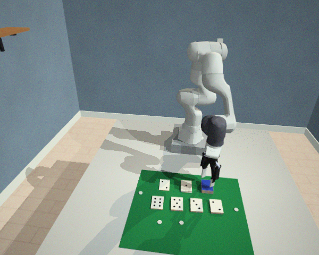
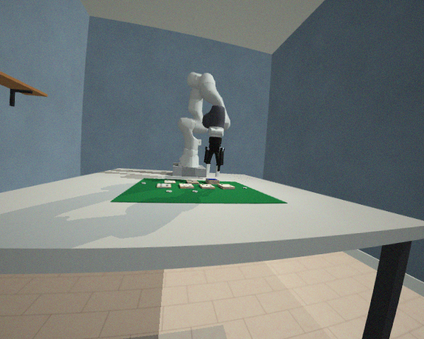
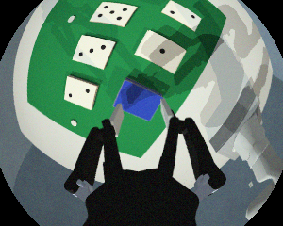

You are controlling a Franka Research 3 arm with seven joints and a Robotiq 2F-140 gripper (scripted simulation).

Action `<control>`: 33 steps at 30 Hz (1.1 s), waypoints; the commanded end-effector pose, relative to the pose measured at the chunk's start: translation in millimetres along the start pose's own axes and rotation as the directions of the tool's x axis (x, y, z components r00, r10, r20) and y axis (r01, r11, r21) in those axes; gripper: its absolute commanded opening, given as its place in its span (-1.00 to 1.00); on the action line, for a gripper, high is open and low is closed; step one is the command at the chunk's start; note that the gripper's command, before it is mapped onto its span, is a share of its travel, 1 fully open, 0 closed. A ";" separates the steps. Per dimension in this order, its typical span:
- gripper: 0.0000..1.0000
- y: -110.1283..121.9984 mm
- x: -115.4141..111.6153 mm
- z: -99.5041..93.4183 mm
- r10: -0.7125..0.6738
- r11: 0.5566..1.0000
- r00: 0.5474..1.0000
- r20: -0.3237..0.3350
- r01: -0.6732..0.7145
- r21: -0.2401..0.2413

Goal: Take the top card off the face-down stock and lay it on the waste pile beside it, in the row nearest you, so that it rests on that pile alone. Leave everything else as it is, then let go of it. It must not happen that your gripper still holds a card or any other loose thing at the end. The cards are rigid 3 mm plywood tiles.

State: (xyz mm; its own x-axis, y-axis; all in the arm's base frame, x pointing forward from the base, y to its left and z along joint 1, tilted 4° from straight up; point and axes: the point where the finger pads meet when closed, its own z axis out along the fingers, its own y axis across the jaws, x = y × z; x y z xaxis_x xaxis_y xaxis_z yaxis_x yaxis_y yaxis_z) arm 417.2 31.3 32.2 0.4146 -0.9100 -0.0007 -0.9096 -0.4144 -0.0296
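Observation:
The stock [image 1: 207, 187] is a small stack of tiles with a blue top, at the right end of the row nearest the robot base on the green mat [image 1: 187, 214]. It also shows in the wrist view [image 3: 138, 100] and in the exterior view [image 2: 212, 180]. The waste pile [image 1: 186, 186] lies just to its left, face up with one pip, and shows in the wrist view [image 3: 160, 51]. My gripper [image 1: 207, 179] points straight down over the stock, half open and empty. Its fingertips stand either side of the blue tile, a little above it [image 2: 212, 173].
Another face-up card [image 1: 164, 184] lies left of the waste pile. A row of several face-up pip cards [image 1: 186, 204] lies farther from the base. Small white discs [image 1: 159, 221] [image 1: 236, 209] sit on the mat. The robot base [image 1: 187, 139] stands behind the mat.

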 end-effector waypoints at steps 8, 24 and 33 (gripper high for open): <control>-0.01 -5.1 2.2 8.3 -0.463 0.886 0.886 -0.022 0.463 0.010; -0.01 -5.1 2.2 8.9 -0.798 0.601 0.601 -0.045 0.799 0.011; -0.01 -5.1 2.2 8.9 -0.835 0.549 0.549 -0.048 0.836 0.010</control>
State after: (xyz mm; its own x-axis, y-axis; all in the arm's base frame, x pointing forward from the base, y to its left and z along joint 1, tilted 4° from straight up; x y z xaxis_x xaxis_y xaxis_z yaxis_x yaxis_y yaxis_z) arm 421.3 31.2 22.1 0.9601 -0.2725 0.0623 -0.2709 -0.9621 -0.0319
